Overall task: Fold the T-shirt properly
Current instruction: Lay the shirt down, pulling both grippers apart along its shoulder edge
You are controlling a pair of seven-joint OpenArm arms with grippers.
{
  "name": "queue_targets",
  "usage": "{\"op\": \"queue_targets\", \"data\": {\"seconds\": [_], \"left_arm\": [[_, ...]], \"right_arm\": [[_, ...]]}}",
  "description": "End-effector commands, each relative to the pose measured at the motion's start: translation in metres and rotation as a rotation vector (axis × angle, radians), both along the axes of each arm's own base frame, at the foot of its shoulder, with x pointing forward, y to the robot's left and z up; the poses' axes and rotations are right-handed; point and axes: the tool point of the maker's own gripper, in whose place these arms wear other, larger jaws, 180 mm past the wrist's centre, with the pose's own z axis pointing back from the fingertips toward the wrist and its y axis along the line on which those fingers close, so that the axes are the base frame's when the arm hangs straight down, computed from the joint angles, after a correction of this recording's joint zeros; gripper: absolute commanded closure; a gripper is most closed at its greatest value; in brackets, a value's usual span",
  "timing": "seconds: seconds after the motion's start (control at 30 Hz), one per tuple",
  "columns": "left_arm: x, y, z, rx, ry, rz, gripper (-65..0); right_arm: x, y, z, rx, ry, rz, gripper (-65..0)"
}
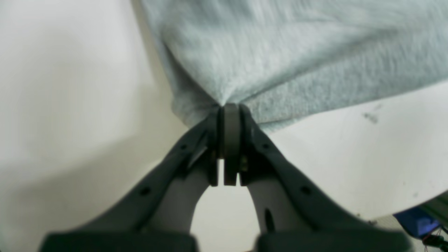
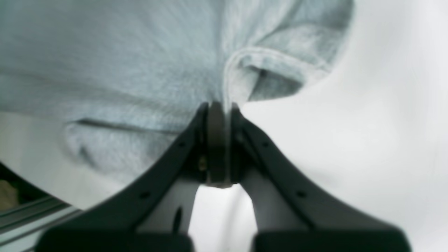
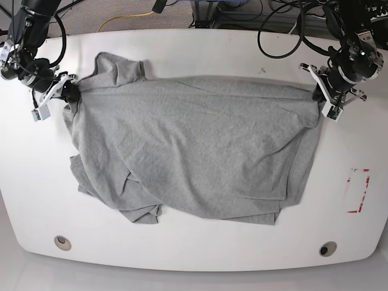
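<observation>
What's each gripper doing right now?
Left gripper: shut on the T-shirt edge.
Right gripper: shut on the T-shirt's hem.

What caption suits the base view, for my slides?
Both grippers, left and right, pinch opposite edges of the grey T-shirt on the white table.

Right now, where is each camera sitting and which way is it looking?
Left wrist: rides just behind the left claw, looking forward along it at the T-shirt edge it pinches; its dark fingers show.
Right wrist: rides behind the right claw, looking forward at a hemmed shirt edge it pinches.
Base: up high, looking down on the white table; both arms show at the far corners.
Shared: every view shows the grey T-shirt.
</observation>
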Motion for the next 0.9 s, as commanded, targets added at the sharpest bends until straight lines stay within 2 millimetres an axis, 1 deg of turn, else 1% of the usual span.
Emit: {"op": "queue_targets", "data": {"seconds": [0.0,0.13,0.27,0.43,0.6,0.7,0.77,0.8,0.87], "left_arm": [[-0.003,0.016,0.007,0.038,-0.011,0.017,0.0],[-0.006,0.022,0.005,0.04,-0.001,0.033,0.0],[-0.006,0.025,0.005,0.043,-0.002,0.041,0.0],[-0.008,0.025,0.004,0.043,0.004,0.041,0.0],[-0.014,0.022,-0.001,0.036,0.02,0.038,0.0],[-0.015,0.022,-0.001,0.037,0.023,0.039,0.0],[-0.015,0.023,-0.002,0.037,0.024,0.041,0.0],[-0.016,0.023,-0.002,0.037,0.026,0.041,0.0],[-0.018,0.023,-0.003,0.038,0.031,0.042,0.0]], "right_arm": [[0.001,-0.009,0.013,-0.061,-0.06,-0.031,0.0],[-0.01,-0.019,0.004,-0.134,-0.03,-0.097,0.0],[-0.014,-0.029,0.01,-0.209,-0.058,-0.164,0.0],[-0.018,-0.024,0.017,-0.266,-0.084,-0.194,0.0],[-0.024,-0.015,0.011,-0.238,-0.076,-0.217,-0.6],[-0.023,-0.008,0.011,-0.221,-0.083,-0.224,-4.3],[-0.023,-0.005,0.013,-0.217,-0.091,-0.226,-9.2],[-0.022,-0.004,0.013,-0.215,-0.095,-0.227,-11.9],[-0.023,-0.002,0.016,-0.21,-0.105,-0.245,-21.7]]}}
